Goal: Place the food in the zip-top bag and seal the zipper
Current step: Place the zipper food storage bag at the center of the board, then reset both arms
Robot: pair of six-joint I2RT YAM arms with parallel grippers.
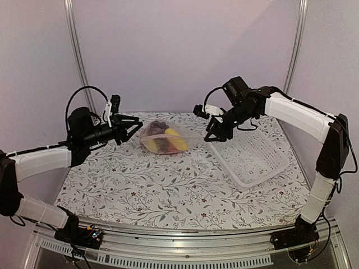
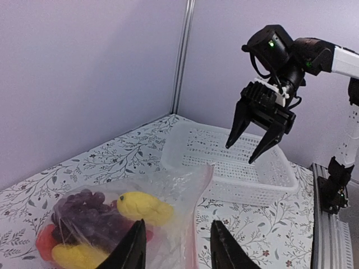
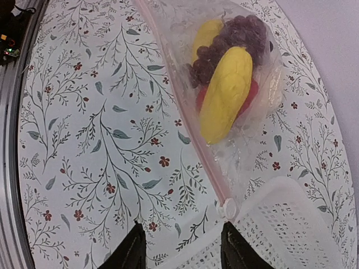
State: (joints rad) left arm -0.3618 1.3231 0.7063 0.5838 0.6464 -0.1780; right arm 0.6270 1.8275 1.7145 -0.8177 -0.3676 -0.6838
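Observation:
The zip-top bag [image 1: 162, 139] lies at the back of the table, clear and crinkly, with the food inside it. In the right wrist view I see a yellow piece [image 3: 227, 95], purple grapes [image 3: 233, 36] and a red piece [image 3: 252, 95] through the plastic. The pink zipper [image 3: 188, 115] runs as one straight line to a white slider [image 3: 228, 209] beside the basket. My left gripper [image 1: 136, 126] is open at the bag's left end, its fingers [image 2: 134, 246] high above the table. My right gripper [image 1: 216, 137] hangs open above the bag's right end, holding nothing.
A white lattice basket [image 1: 255, 157] sits at the right back, its corner touching the bag's slider end. Purple walls and two metal poles close in the back. The flowered tablecloth [image 1: 168, 190] stretches toward the front edge.

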